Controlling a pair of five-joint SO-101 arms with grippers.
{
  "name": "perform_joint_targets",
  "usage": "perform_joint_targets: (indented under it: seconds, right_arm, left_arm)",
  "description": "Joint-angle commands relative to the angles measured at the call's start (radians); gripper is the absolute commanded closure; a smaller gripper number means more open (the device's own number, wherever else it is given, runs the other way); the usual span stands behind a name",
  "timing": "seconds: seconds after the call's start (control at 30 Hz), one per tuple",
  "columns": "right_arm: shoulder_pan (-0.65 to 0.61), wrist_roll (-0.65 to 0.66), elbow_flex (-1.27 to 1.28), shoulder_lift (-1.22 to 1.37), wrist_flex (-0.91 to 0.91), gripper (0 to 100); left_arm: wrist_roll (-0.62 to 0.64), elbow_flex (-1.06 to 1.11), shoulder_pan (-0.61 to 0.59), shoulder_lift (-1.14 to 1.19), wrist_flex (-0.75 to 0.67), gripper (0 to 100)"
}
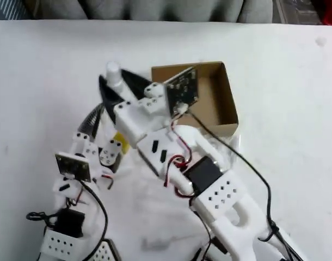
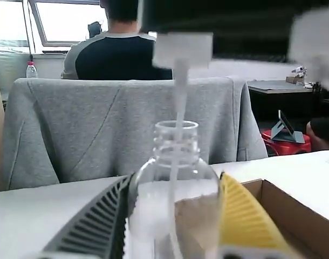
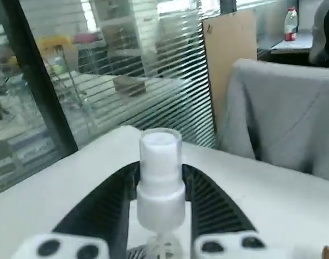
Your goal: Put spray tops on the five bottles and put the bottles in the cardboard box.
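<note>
My left end effector [image 2: 177,179] was closed on a clear bottle [image 2: 172,208], one grey ribbed finger and one yellow ribbed finger pressed against opposite sides of its body. The bottle stood upright with its neck uncapped. The thin dip tube [image 2: 178,108] of a white spray top [image 2: 183,49] ran straight down through that neck into the bottle, while the head of the top hung above the neck, not seated on it. My right end effector [image 3: 160,167] gripped that spray top [image 3: 160,186] between its two black ribbed fingers, nozzle end uppermost. From the high view, the right arm reached from the near edge across the left one, and its end effector [image 1: 118,86] held the spray top [image 1: 112,70] over the spot where the left end effector's yellow finger [image 1: 120,140] showed beneath it. The cardboard box [image 1: 212,100] sat open on the white bench [image 1: 286,70], just beside the held bottle and apart from both end effectors; what I could see of its inside was empty. Grey cloth [image 2: 100,124] hung beyond the far edge of the bench.
</note>
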Motion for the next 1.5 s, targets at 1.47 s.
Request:
perform_joint_targets:
  seconds: [1.47]
  right_arm:
    - [0.094,0.020,-0.388,-0.177,0.627,84.8]
  left_arm:
    - [0.002,0.003,0.004,-0.004,-0.002,98]
